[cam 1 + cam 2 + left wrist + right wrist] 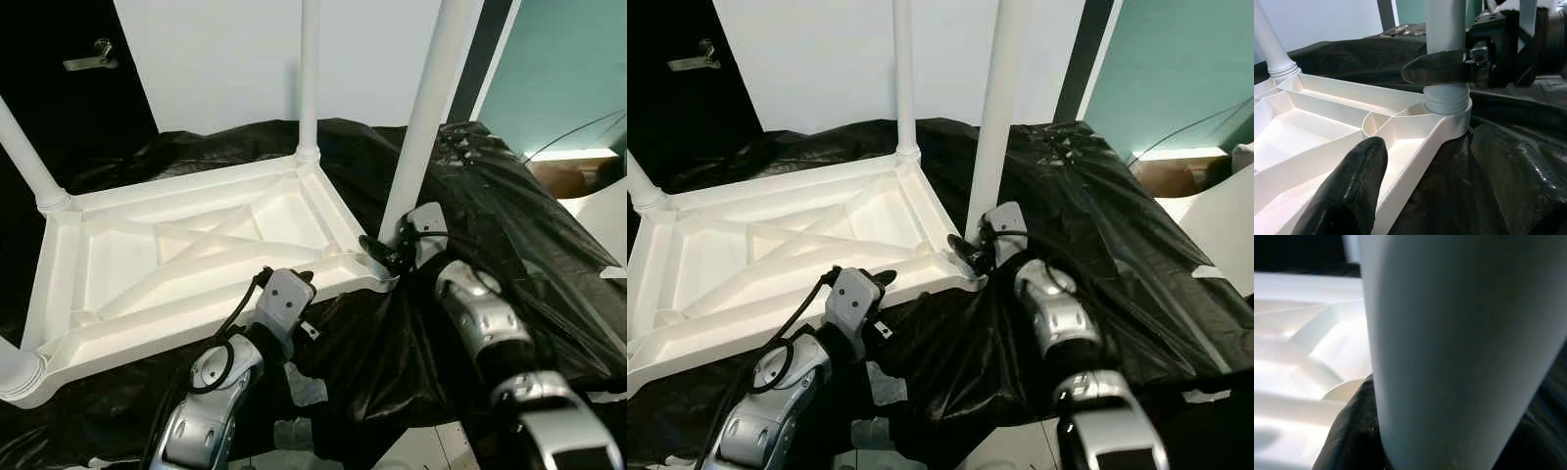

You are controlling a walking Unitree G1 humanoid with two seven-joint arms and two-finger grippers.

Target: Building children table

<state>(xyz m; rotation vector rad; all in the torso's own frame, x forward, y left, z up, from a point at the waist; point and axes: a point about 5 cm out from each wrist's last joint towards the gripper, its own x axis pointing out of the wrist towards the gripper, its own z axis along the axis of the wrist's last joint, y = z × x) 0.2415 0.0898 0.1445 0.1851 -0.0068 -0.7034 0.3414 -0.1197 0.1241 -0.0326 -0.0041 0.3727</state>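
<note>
Black plastic sheeting (509,225) covers the surface where the white tabletop (186,259) lies upside down, legs pointing up. Right gripper (384,257) pinches the near-corner leg (428,108) just above its socket, long axis nearly vertical. Left gripper (1415,161), fingers spread, straddles the tabletop's rim beside that socket.

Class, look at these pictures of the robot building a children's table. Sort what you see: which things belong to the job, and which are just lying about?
Job:
upturned white tabletop
white leg in its corner socket
right gripper gripping that leg
left gripper at the tabletop's edge

Lying about:
black sheet
door handle
</note>
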